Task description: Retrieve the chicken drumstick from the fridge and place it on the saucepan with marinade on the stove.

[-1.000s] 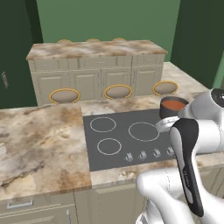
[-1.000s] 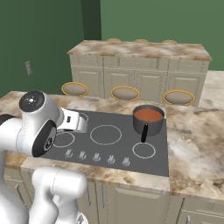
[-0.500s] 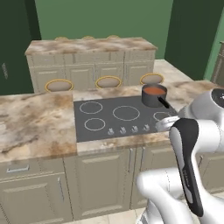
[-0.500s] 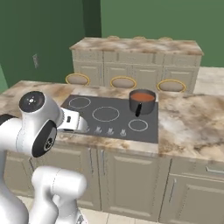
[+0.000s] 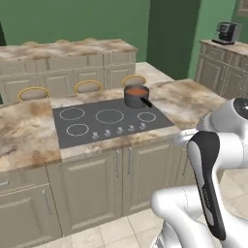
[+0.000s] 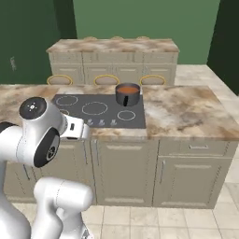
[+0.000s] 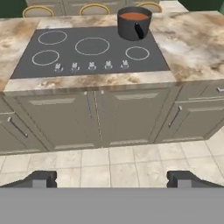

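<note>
The stove [image 5: 109, 121] is sitting flush in the marbled bench [image 5: 26, 135], its row of knobs running along the near edge. The saucepan [image 5: 136, 96] is standing on the stove's far right corner, over a burner ring, with its short black handle pointing toward the near right. Marinade [image 5: 137, 91] is filling it as a flat orange-red disc. From the right base view the saucepan [image 6: 127, 94] is sitting at the stove's [image 6: 95, 110] far right, beside bare bench [image 6: 186, 109] stretching off to the right.

In the hand view the fingers [image 7: 112, 179] are hanging well apart, their two dark tips at the bottom left and right with nothing between them. They are hovering high over the tiled floor [image 7: 118, 164], well short of the cabinet doors [image 7: 94, 118] under the bench, and looking down at the stove [image 7: 92, 50] and saucepan [image 7: 134, 22].

Three yellow-rimmed stools [image 5: 88, 86] are lining the far side of the bench, with a second run of beige cabinets [image 5: 63, 65] behind them. A coffee machine [image 5: 226, 32] is standing on a side counter at the far right. The drumstick and the fridge cannot be made out anywhere here.
</note>
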{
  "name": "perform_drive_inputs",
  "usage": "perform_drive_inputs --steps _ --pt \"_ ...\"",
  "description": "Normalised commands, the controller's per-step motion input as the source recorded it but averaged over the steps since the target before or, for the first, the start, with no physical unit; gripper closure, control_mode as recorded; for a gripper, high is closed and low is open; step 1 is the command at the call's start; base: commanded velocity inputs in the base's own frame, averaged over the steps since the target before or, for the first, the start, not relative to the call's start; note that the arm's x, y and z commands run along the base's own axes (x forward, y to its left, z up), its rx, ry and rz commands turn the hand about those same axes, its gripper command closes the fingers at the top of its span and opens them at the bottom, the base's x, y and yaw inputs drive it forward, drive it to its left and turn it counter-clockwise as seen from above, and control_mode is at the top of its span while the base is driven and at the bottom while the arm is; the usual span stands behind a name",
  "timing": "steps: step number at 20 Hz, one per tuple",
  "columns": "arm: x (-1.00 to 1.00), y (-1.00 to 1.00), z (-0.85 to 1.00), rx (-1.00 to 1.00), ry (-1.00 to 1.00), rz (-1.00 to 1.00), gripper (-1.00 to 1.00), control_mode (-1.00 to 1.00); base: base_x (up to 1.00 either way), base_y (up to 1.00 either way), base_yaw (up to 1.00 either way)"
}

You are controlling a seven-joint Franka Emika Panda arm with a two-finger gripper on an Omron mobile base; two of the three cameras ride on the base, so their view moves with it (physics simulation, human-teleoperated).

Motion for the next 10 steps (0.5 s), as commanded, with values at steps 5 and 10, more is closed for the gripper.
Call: perform_drive_inputs --steps 5,10 --pt "0.00 0.00 0.00 0.00 0.00 0.00 -1.00 1.00 -0.05 -0.16 -0.56" --pt "0.00 0.00 0.00 0.00 0.00 0.00 -1.00 1.00 0.03 -0.10 -0.60"
